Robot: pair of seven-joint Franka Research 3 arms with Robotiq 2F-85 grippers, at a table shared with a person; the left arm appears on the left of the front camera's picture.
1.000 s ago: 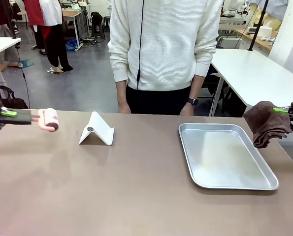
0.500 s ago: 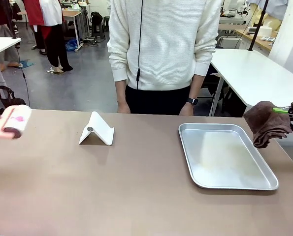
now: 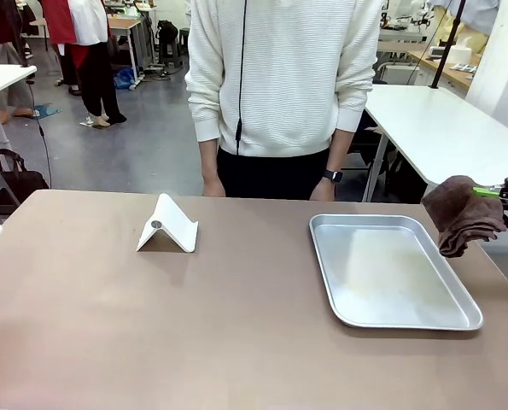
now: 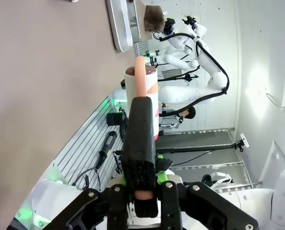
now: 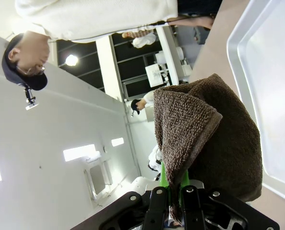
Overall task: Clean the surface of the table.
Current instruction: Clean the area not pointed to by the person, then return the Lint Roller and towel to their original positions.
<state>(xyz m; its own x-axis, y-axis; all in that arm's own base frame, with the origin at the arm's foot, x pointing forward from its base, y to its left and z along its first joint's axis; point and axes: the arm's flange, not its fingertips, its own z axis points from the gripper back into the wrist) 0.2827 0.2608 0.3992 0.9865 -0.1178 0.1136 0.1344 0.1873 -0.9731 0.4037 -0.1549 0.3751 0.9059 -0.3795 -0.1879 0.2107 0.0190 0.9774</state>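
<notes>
The taupe-brown table [image 3: 236,325] spreads across the front view. My right gripper [image 3: 503,195] hovers at its right edge, just past the tray, shut on a dark brown cloth [image 3: 463,213] that hangs in folds. The right wrist view shows that cloth [image 5: 204,129] pinched between the jaws of my right gripper [image 5: 173,196]. In the left wrist view my left gripper [image 4: 142,191] is shut on the pink handle of a lint roller [image 4: 141,96], whose pink-and-white roll points past the table [image 4: 51,72] edge.
A shallow silver tray [image 3: 390,269] lies empty on the table's right half. A folded white stand [image 3: 166,225] sits at the back left. A person in a white sweater [image 3: 283,77] stands at the far edge, hands down. Glossy white tables stand behind.
My left arm has carried the lint roller leftwards, off the table's left end and out of the front view. The right gripper and the cloth have stayed where they were.
</notes>
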